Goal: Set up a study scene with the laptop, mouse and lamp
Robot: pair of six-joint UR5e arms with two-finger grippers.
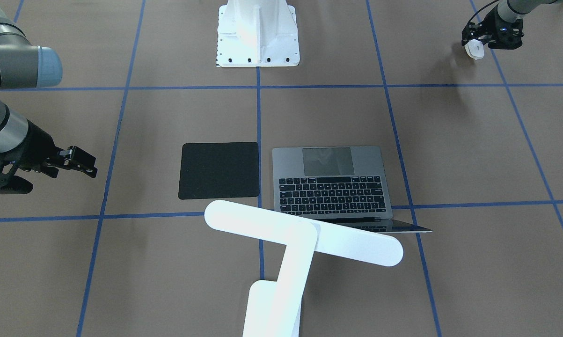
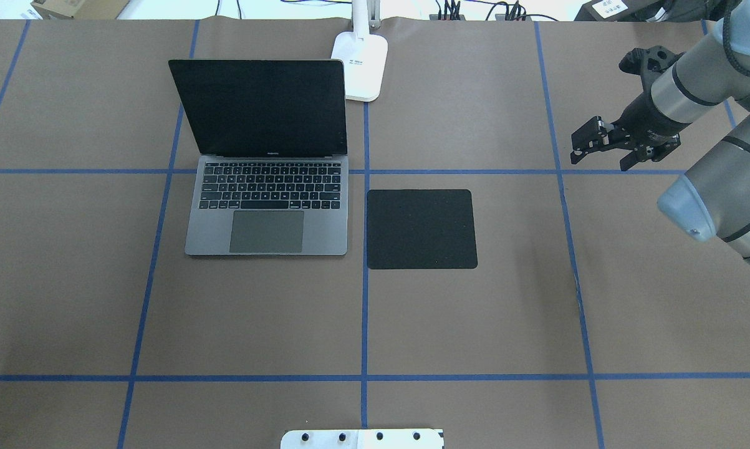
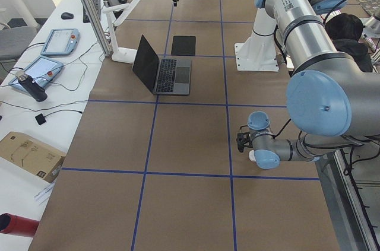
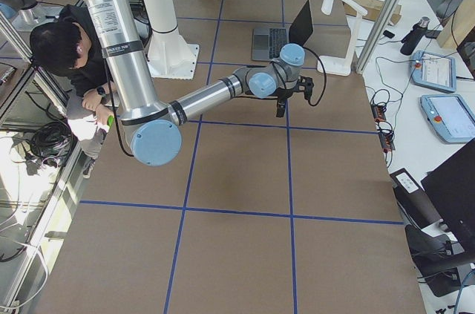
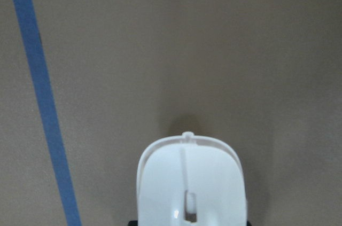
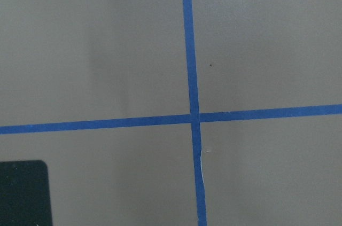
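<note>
The grey laptop (image 2: pixel 265 187) stands open on the table, its dark screen upright. Behind its right corner is the white lamp (image 1: pixel 304 232), whose base (image 2: pixel 360 65) sits at the far edge and whose bar head reaches over the laptop's back. My left gripper (image 1: pixel 489 35) is far off to the robot's left, shut on the white mouse (image 5: pixel 192 183), which it holds just over the brown surface. The mouse (image 1: pixel 474 49) pokes out below the fingers. My right gripper (image 2: pixel 583 140) hovers open and empty, right of the black mat.
A black square mat (image 2: pixel 421 229) lies just right of the laptop. The white bolted pedestal (image 1: pixel 257 32) stands at the robot's side of the table. Blue tape lines (image 6: pixel 192 116) grid the brown surface. An operator (image 4: pixel 63 50) sits beside the table.
</note>
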